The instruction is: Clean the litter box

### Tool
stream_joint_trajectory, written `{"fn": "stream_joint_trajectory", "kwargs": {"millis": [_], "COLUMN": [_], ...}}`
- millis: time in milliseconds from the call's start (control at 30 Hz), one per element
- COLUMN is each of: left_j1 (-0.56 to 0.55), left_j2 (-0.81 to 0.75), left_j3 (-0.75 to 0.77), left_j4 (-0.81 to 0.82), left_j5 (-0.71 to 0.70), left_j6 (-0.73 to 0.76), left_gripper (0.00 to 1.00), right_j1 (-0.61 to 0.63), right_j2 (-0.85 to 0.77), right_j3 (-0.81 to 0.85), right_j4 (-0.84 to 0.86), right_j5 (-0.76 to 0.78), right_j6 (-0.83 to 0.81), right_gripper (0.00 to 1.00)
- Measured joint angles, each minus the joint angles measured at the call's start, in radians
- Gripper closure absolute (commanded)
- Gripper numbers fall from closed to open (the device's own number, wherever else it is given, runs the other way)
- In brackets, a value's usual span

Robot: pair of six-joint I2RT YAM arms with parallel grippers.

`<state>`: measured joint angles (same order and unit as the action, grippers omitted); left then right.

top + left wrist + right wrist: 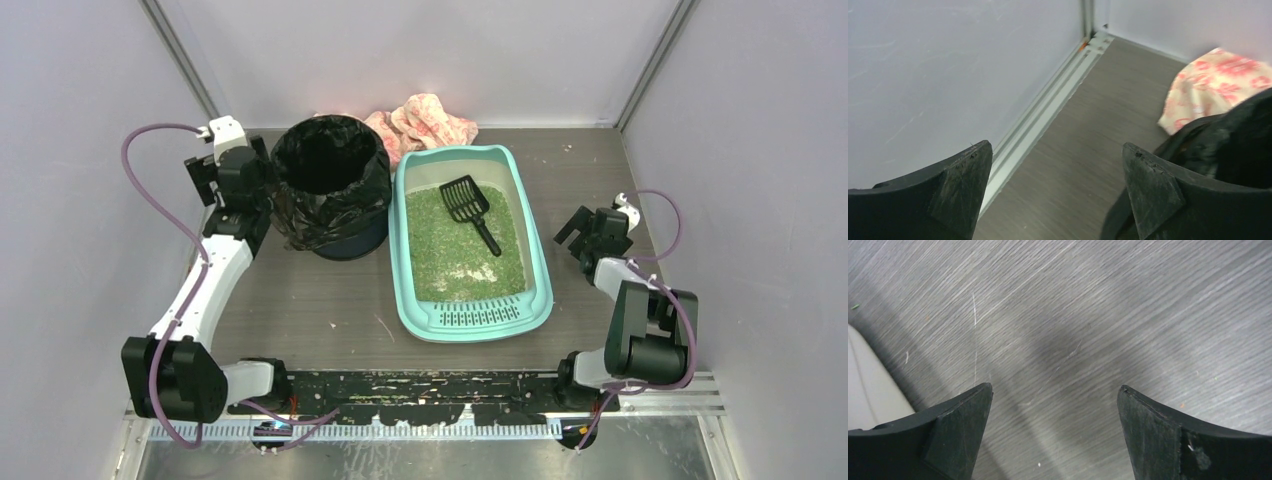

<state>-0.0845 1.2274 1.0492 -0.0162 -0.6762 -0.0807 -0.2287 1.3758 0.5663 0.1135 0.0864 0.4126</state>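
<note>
The mint-teal litter box (470, 322) sits mid-table with its slotted lip at the near end, filled with green litter (455, 250). A black slotted scoop (468, 204) lies on the litter at the far end, handle pointing near-right. My left gripper (200, 178) is open and empty, left of the round bin; the left wrist view shows its gripper (1057, 150) over bare table beside the black bag. My right gripper (573, 235) is open and empty just right of the litter box; the right wrist view shows its gripper (1055, 390) over bare table.
A round bin lined with a black bag (330, 185) stands left of the litter box; its bag also shows in the left wrist view (1238, 135). A pink-patterned cloth (425, 120) lies at the back wall, also seen from the left wrist (1215, 85). Walls enclose three sides.
</note>
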Motion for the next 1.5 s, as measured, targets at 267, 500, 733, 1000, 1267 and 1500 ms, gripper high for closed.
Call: {"fn": "stream_joint_trajectory", "kwargs": {"millis": [267,500,733,1000,1267,1500], "left_j1": [0.009,0.043,0.117,0.117,0.135,0.144], "left_j2": [-0.002,-0.002,0.014,0.178,0.329,0.363], "left_j3": [-0.013,0.018,-0.348,-0.502,-0.399,-0.444], "left_j4": [0.008,0.071,0.243,0.341,0.522,0.582], "left_j5": [-0.172,-0.239,-0.152,0.13,0.414,0.49], "left_j6": [-0.018,-0.035,-0.142,-0.114,-0.103,-0.145], "left_gripper": [0.07,0.07,0.13,0.07,0.0,0.0], "right_j1": [0.0,0.0,0.0,0.0,-0.002,-0.002], "right_j2": [0.126,0.151,0.153,0.171,0.217,0.196], "right_j3": [0.026,0.047,0.029,0.028,0.046,0.005], "right_j4": [0.104,0.12,0.214,0.278,0.278,0.329], "right_j5": [0.033,0.056,0.072,0.078,0.038,0.035], "right_j6": [-0.017,-0.017,-0.019,-0.03,-0.046,-0.051], "right_gripper": [0.0,0.0,0.0,0.0,0.0,0.0]}}
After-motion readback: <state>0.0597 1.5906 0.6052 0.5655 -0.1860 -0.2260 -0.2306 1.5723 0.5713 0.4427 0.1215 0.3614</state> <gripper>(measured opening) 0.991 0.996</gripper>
